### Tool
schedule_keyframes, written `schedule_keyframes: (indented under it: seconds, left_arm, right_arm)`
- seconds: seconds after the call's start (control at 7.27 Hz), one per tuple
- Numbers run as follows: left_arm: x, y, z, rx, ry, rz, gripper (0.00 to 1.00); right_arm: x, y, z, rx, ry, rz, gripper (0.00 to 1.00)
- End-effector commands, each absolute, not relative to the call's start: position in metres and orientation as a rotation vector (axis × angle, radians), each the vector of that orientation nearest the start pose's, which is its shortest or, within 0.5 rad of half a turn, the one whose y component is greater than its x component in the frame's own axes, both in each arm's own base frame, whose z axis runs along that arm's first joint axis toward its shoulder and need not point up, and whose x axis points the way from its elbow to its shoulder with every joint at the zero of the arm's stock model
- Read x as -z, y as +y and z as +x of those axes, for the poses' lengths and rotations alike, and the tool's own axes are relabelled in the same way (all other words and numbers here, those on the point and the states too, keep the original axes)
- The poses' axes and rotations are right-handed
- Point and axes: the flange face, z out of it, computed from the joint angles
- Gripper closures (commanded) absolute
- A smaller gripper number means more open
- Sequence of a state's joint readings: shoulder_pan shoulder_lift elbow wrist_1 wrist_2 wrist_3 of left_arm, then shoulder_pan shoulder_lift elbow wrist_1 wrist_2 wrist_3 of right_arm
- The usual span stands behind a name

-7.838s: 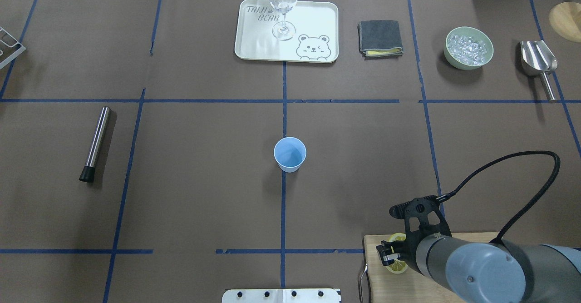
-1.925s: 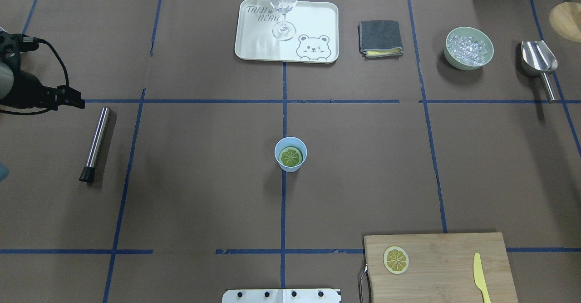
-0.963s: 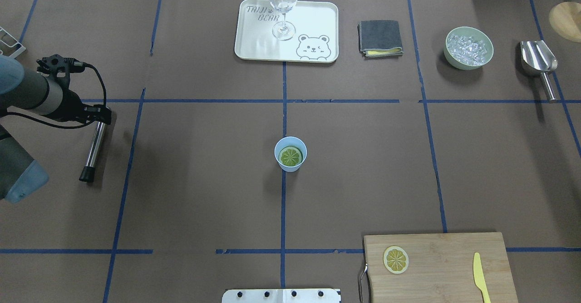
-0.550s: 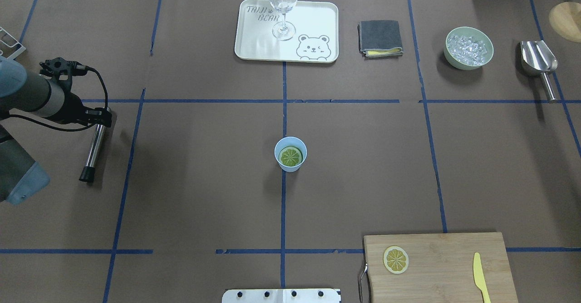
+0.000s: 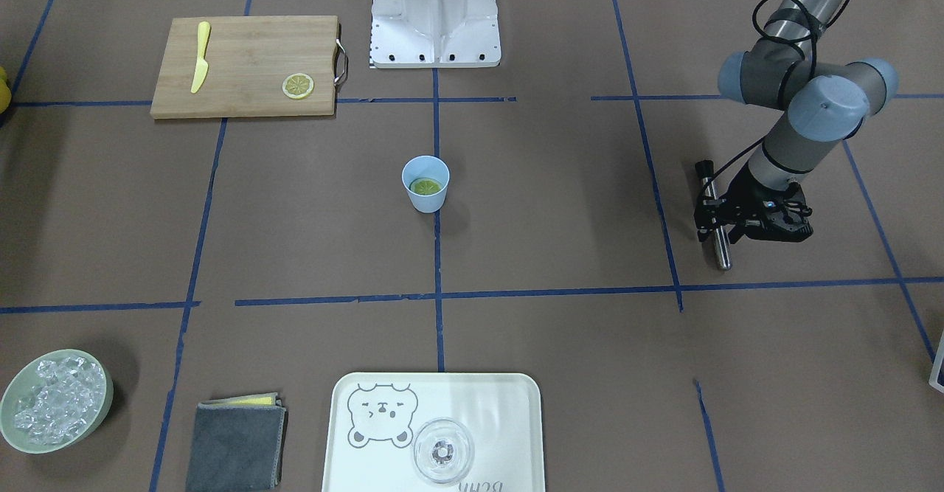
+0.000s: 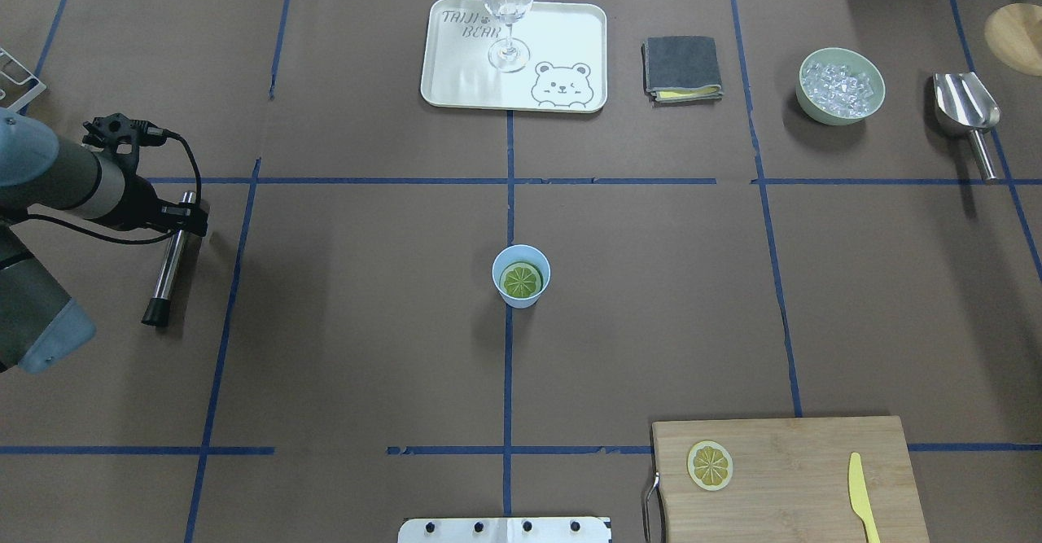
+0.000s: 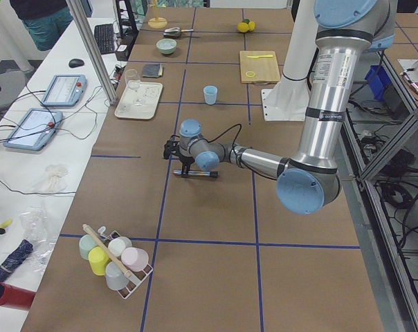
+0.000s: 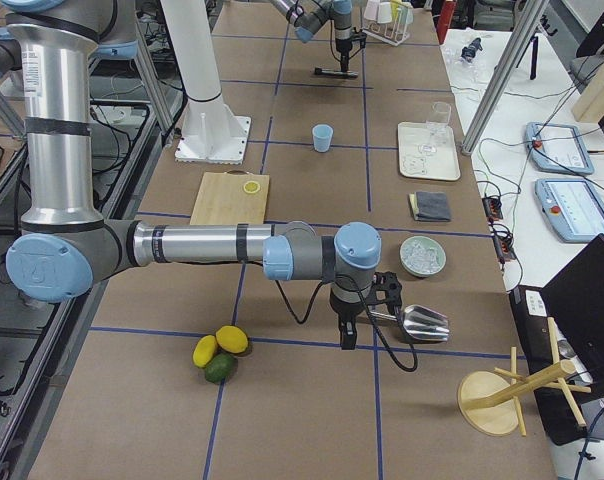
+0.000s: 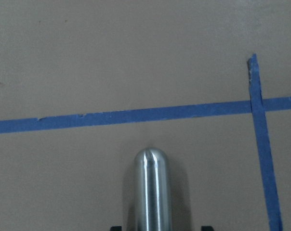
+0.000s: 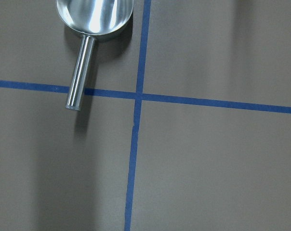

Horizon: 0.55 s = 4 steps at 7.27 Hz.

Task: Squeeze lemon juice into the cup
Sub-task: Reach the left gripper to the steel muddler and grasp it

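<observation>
We classify this site as a robotics laboratory: the paper-covered table (image 6: 366, 348) is gridded with blue tape (image 6: 407, 181), a jointed industrial arm (image 5: 807, 105) reaches over it near a white pedestal (image 5: 435, 12), and teach pendants (image 7: 60, 90) and an aluminium frame post (image 7: 92, 48) line the side bench (image 7: 29, 173)

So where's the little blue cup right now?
In the overhead view the cup stands mid-table on a blue tape line, lemon slice inside; the cutting board lies toward the robot's right.
</observation>
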<state>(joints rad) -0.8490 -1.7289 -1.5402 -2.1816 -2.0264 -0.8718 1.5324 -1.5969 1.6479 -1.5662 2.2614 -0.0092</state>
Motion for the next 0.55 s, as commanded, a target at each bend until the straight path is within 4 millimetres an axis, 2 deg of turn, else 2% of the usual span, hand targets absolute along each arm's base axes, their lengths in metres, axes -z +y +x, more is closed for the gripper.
schedule_keyframes:
  seconds: [0.0, 0.14, 0.28, 0.41]
  left_arm:
    - [-0.534, -0.499, 0.321, -0.027, 0.822, 0.196, 0.95]
    - [-0.531, -0.498, 0.32, -0.03, 0.826, 0.201, 1.0]
    - [-0.518, -0.496, 0.316, -0.038, 0.839, 0.22, 1.0]
    - [-0.487, -0.494, 0.31, -0.079, 0.874, 0.277, 1.0]
  right_arm:
    - [-0.638, -0.487, 0.051, 0.065, -0.692, 0.044, 0.0]
    - [-0.638, -0.487, 0.051, 0.065, -0.692, 0.044, 0.0]
    - [-0.638, -0.487, 0.051, 0.065, -0.691, 0.044, 0.0]
    - [-0.638, -0.487, 0.051, 0.064, -0.691, 0.044, 0.0]
